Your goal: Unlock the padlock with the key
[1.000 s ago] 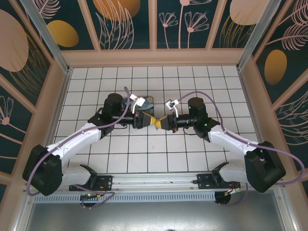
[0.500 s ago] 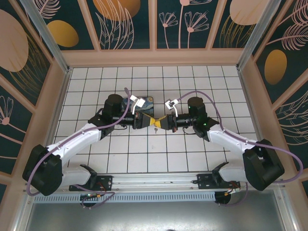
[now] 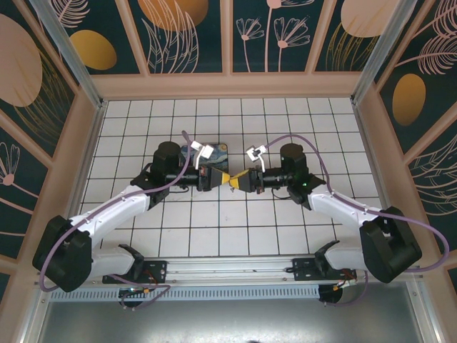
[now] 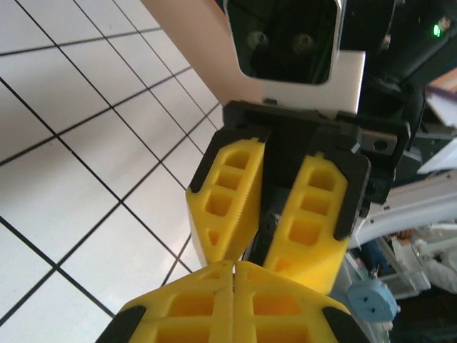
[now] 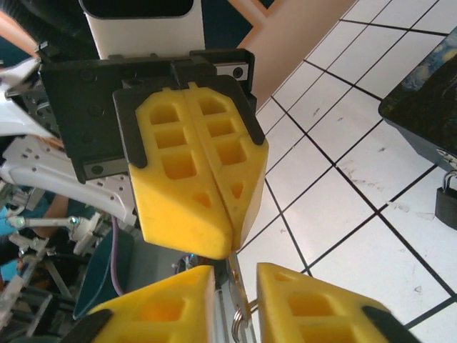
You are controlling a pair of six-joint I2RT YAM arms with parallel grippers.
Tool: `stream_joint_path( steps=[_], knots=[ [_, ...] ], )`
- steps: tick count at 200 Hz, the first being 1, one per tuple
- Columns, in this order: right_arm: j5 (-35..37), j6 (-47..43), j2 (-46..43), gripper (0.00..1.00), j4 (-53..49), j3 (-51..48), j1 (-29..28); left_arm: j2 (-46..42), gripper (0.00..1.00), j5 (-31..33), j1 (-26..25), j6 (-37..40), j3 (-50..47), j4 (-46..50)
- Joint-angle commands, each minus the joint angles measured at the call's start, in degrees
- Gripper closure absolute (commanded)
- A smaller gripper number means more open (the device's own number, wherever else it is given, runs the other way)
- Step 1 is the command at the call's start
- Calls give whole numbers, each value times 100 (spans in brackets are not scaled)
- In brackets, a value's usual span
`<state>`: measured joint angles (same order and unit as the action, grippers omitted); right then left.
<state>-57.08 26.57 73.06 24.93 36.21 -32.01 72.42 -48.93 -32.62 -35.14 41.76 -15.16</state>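
Small dark-bodied metal padlock [image 5: 447, 206] with thin silvery U shackle sits at the right edge of the right wrist view, upright, on the white tiled floor [image 3: 214, 229], just beside the dark side of the blue-and-yellow swirl-painted box [image 5: 421, 107]. Can't tell if it touches the box.

Key bunch [image 5: 238, 304], thin grey metal on a small ring, is up in the air between the two grippers, well apart from the padlock. Ring end lies in the gap of the right gripper [image 5: 235, 282]. Blade end runs up into the seam at the tips of the left gripper [image 5: 227, 239].

Left gripper [image 4: 234, 275]: yellow fingers pressed together, pinching the key blade at the very tip.

Right gripper [image 4: 264, 257]: yellow fingers spread, with a gap showing on both sides of the key ring, so no pinch.

Top view: left gripper [image 3: 226, 177] and right gripper [image 3: 241, 180] meet tip to tip mid-floor, both arms reaching inward. The box [image 3: 220, 152] sits just behind the left wrist. Padlock and key are too small to make out there.
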Motion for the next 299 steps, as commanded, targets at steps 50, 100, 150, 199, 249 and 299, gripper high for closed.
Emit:
stream_joint_path(
  steps=[50, 100, 150, 199, 249, 299],
  knots=[
    [530, 1362, -220, 70, 1969, -646, 32, -114, 100, 498, 4, -1496, -527, -1961],
    [638, 2169, 43, 69, 3159, -800, 36, -139, 100, 532, 7, -1881, -717, -2493],
    [624, 2651, 383, 73, 3896, -852, 34, -36, 100, 574, 2, -2230, -831, -2980],
    [658, 2862, 423, 83, 4134, -869, 37, 34, 100, 638, 3, -2348, -862, -3216],
    [698, 3105, 505, 73, 4329, -891, 37, 52, 100, 762, 5, -2519, -996, -3612],
    [818, 3237, 551, 66, 4365, -972, 116, 38, 100, 827, 3, -2570, -1022, -3708]
  ],
)
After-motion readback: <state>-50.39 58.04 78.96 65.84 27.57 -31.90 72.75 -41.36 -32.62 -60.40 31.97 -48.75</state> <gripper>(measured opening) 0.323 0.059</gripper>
